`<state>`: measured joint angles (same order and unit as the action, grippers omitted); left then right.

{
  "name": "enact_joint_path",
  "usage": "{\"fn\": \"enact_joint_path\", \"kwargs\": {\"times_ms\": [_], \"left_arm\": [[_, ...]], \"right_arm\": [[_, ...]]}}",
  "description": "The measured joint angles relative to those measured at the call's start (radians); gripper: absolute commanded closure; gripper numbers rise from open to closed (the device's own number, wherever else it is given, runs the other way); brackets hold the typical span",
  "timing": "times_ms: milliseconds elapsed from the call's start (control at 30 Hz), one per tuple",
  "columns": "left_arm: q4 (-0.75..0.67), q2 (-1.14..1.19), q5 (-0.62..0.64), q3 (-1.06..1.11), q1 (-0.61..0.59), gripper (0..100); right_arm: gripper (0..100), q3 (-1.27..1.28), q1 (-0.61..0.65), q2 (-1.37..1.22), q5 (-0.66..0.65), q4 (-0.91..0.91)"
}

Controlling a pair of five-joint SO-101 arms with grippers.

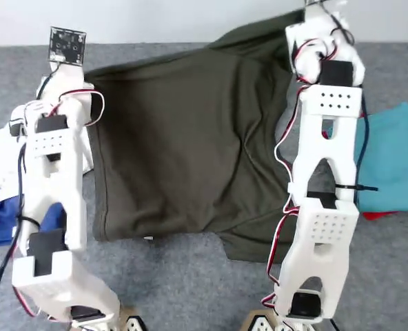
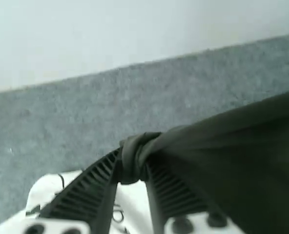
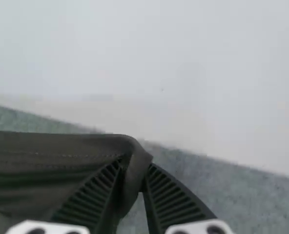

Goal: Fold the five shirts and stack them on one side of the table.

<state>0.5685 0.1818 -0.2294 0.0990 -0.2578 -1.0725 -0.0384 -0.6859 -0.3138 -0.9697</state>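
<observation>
tabletop [image 1: 183,289] has a grey covering, short-pile, felt or carpet-like, slightly mottled, same texture from near edge to far edge. far edge of the tabletop meets a plain pale wall [image 1: 156,19] in a straight line. wall is flat, off-white with a faint blue-grey tint, uniform across the whole far edge. left wrist view: grey surface runs straight up to the wall, junction is a clean line. right wrist view: a lighter blurred band [image 3: 193,124] sits between the grey surface and the wall, can't tell what it is. light is soft and even, shadows on the grey are weak and diffuse, source itself can't be made out
</observation>
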Motion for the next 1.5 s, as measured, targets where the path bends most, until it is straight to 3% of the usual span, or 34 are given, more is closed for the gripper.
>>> {"fn": "enact_joint_path", "kwargs": {"times_ms": [300, 633, 700, 867, 1300, 1500], "left_arm": [[0.433, -0.009, 0.0, -0.147, -0.012, 99], [1.042, -0.118, -0.002, -0.23, -0.026, 99], [1.123, -0.118, -0.02, -0.23, -0.026, 99], [1.158, -0.135, -0.057, -0.16, -0.032, 99], [1.16, -0.137, -0.068, 0.161, -0.032, 99], [1.16, -0.137, -0.086, 0.282, -0.032, 99]], "right_arm": [[98.9, -0.002, 0.026, 0.005, 0.0, -0.272], [98.9, -0.017, 0.049, 0.201, -0.06, -0.758], [98.9, 0.002, 0.041, 0.219, -0.069, -0.784], [98.9, 0.184, 0.014, 0.311, -0.077, -0.784], [98.8, 1.053, 0.008, 0.732, -0.146, -0.724], [98.8, 1.316, 0.006, 0.867, -0.15, -0.672]]}}
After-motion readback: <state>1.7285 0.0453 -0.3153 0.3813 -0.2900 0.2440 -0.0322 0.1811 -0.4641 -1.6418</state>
